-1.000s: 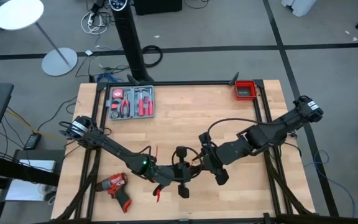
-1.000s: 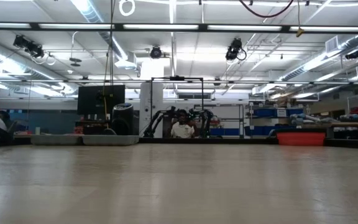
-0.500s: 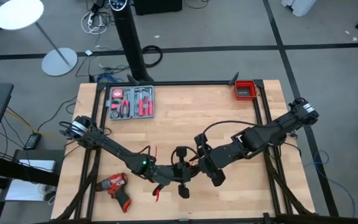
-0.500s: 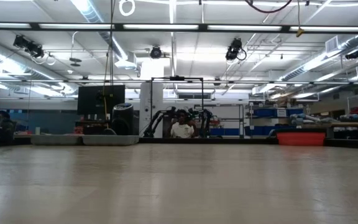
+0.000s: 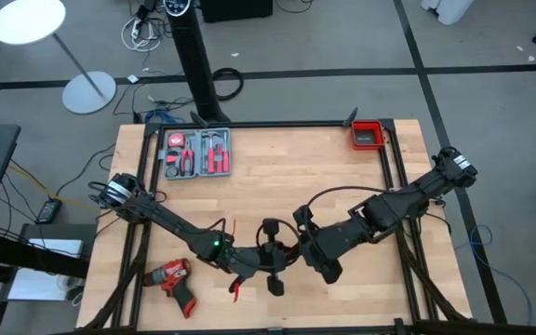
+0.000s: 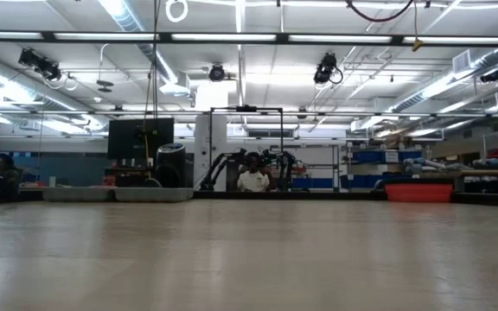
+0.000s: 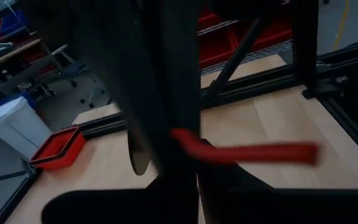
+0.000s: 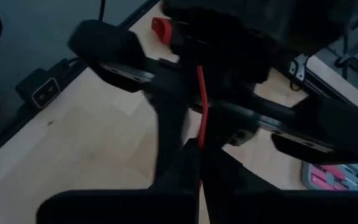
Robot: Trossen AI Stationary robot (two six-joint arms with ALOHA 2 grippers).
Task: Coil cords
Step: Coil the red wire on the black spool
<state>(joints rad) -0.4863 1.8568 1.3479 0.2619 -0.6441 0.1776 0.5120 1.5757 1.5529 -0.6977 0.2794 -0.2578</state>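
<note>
So the thin bright red wire [image 8: 199, 102] is running straight down into the right gripper [image 8: 199, 163], whose dark fingers are now sitting pinched together on it. A second ago those fingers were partly open while that arm was sliding in toward the middle of the light wooden table [image 5: 287, 177], so the grab has only just happened. The other end of the same red wire is showing as a red strip poking out sideways from between the left gripper's fingers [image 7: 166, 149], which are closed and haven't budged. From above, both grippers are meeting near the front middle of the table, the left gripper [image 5: 249, 275] just beside the right one, with the thicker black cable [image 5: 342, 190] arcing up behind the right fingers. With two pinch points on the wire, I'd guess looping can start now. The red and black cordless drill [image 5: 172, 279] is lying off to the left, well apart from the fingers.
</note>
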